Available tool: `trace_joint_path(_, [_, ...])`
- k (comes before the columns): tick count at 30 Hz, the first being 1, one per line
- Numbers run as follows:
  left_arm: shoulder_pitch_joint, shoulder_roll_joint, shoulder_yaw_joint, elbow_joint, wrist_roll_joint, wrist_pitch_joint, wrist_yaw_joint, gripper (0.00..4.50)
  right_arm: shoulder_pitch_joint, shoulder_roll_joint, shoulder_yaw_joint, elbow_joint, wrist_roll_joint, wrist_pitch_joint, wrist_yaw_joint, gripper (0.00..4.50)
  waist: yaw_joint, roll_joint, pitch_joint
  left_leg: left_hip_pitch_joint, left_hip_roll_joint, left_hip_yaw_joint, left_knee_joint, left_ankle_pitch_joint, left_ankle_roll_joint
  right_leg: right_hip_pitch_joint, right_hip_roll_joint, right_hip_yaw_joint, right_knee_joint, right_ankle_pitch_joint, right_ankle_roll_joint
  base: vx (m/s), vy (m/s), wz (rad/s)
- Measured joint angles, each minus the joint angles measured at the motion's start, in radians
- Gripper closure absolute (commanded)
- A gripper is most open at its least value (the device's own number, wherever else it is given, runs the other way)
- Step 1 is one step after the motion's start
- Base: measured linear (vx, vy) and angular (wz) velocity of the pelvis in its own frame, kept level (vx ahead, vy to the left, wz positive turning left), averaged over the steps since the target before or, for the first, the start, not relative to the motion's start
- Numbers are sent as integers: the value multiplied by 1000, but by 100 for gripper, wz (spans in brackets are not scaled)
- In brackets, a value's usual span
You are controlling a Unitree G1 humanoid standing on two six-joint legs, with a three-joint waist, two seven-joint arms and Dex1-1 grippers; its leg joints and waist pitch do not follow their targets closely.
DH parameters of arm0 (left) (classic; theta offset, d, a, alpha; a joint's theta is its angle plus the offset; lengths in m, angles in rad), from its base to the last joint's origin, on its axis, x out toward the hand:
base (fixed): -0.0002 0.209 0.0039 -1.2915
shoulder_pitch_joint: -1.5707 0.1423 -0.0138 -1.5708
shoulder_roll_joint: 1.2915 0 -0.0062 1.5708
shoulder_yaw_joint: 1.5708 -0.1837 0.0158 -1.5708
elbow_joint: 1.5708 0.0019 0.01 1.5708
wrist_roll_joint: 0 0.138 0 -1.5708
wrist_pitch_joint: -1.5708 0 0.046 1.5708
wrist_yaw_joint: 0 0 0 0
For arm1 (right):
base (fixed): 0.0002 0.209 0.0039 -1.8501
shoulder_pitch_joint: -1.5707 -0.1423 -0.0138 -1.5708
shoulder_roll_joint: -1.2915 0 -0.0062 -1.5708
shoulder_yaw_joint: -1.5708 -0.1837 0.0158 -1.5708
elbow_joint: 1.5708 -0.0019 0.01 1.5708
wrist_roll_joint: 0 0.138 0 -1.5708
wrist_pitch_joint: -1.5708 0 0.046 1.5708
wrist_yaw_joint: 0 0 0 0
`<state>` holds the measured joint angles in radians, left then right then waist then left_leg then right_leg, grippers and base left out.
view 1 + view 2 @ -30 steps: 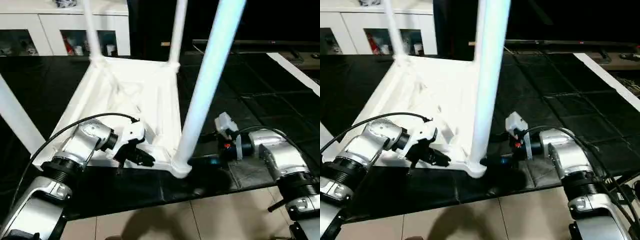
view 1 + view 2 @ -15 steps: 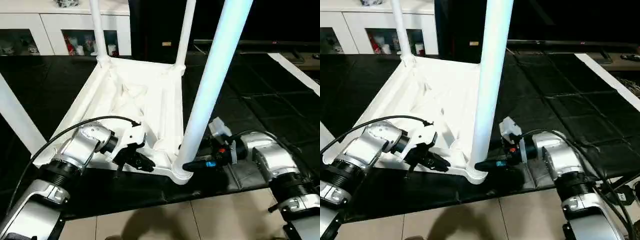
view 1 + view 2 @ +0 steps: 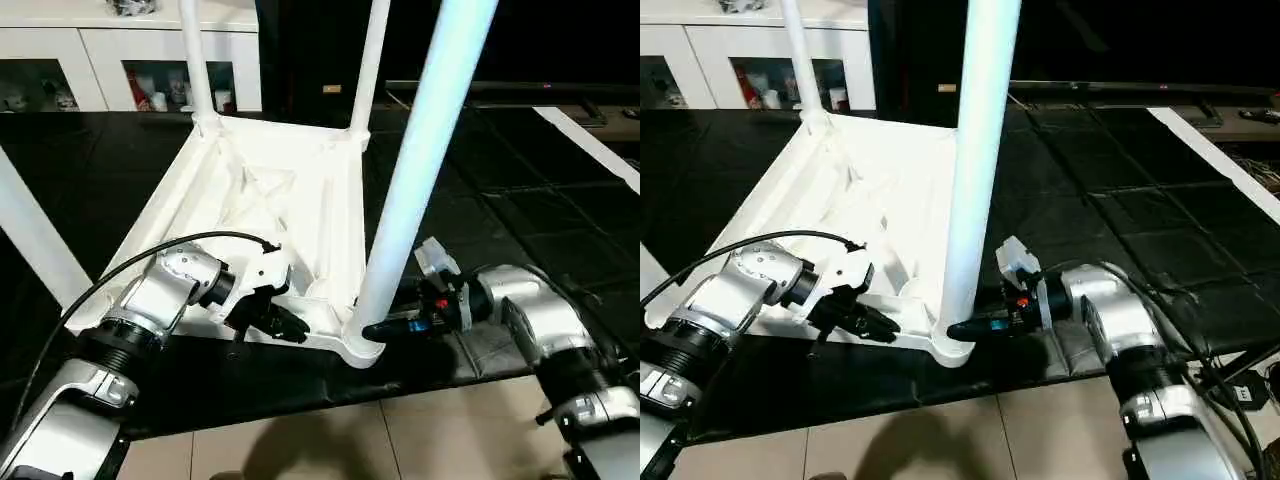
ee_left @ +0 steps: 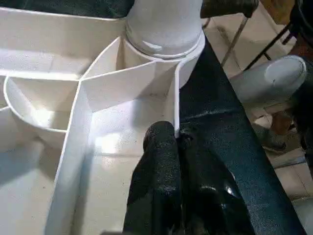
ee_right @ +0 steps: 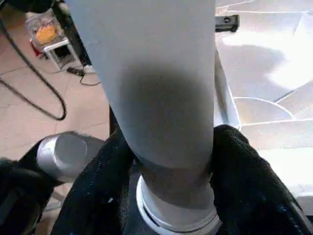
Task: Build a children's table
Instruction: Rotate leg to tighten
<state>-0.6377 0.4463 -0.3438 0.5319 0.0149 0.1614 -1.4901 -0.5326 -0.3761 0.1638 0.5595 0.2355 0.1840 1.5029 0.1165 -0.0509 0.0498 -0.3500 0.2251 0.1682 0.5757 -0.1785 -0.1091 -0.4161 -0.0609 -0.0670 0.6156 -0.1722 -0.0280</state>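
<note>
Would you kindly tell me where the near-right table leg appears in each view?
Left eye view: table leg rises right of centre.
Right eye view: centre.
Left wrist view: its base, top centre.
Right wrist view: centre, between the right claw fingers.
Shared landmark: corner socket.

Light falls from above: the white table top [image 3: 262, 190] glares, its ribs half washed out, against a dim black mat [image 3: 520, 200]. The nearest leg [image 3: 420, 160] carries a bluish sheen and reads soft. In the right wrist view it looms blurred, a shadow across it.
</note>
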Motion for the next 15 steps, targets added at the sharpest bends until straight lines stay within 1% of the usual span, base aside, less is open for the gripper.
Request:
trace_joint_path(3, [4, -31, 25, 5, 4, 50, 84, 450, 25, 17, -38, -5, -1, 6, -95, 249, -2, 0, 0, 1, 0, 0, 3, 0, 0, 4, 0, 0, 1, 0, 0, 0, 0, 0])
trace_joint_path(5, [4, -54, 45, 9, 13, 91, 149, 450, 30, 39, -63, -7, -13, 18, -191, 250, -9, 0, 0, 2, 0, 0, 5, 0, 0, 6, 0, 0, 0, -2, 4, 0, 0, 0])
trace_joint_path(7, [4, -112, 84, 24, 26, 157, 274, 450, 30, 92, -107, -11, -50, 47, -396, 252, -33, 0, 0, 7, -1, 0, 7, 1, -1, 9, 0, 0, -1, -2, 5, 0, 0, 0])
trace_joint_path(8, [1, -150, 102, 35, 31, 186, 348, 450, 25, 126, -128, -14, -70, 63, -516, 253, -47, 0, -1, 11, 0, 0, 8, 1, -1, 12, 0, -1, -2, -2, 6, 0, 0, 0])
trace_joint_path(9, [-1, -170, 108, 39, 31, 202, 383, 450, 21, 140, -135, -17, -79, 76, -576, 254, -57, 0, -1, 13, 0, 0, 8, 1, -1, 13, 0, -2, -5, -2, 6, 0, 0, 0])
trace_joint_path(10, [-1, -191, 114, 43, 30, 213, 408, 450, 20, 150, -143, -23, -82, 91, -621, 254, -61, 0, -1, 15, -1, 0, 7, 1, -1, 14, 0, -2, -6, -2, 6, 0, 0, 0])
trace_joint_path(11, [-2, -225, 133, 57, 28, 227, 456, 450, 16, 178, -167, -25, -87, 113, -692, 256, -66, 0, -1, 16, -1, 0, 7, 1, -1, 15, 0, -3, -8, -2, 6, 0, 0, 0])
trace_joint_path(13, [-8, -246, 143, 67, 25, 236, 497, 450, 4, 196, -176, -24, -94, 133, -753, 256, -69, 0, -1, 17, -1, -1, 7, 1, -1, 14, 0, -3, -9, -2, 6, 0, 0, 0])
trace_joint_path(15, [-24, -285, 170, 105, 21, 244, 575, 450, -25, 247, -209, 1, -107, 151, -864, 256, -71, 0, -1, 17, -1, -1, 8, 1, -1, 14, 0, -3, -9, -2, 6, 0, 0, 0])
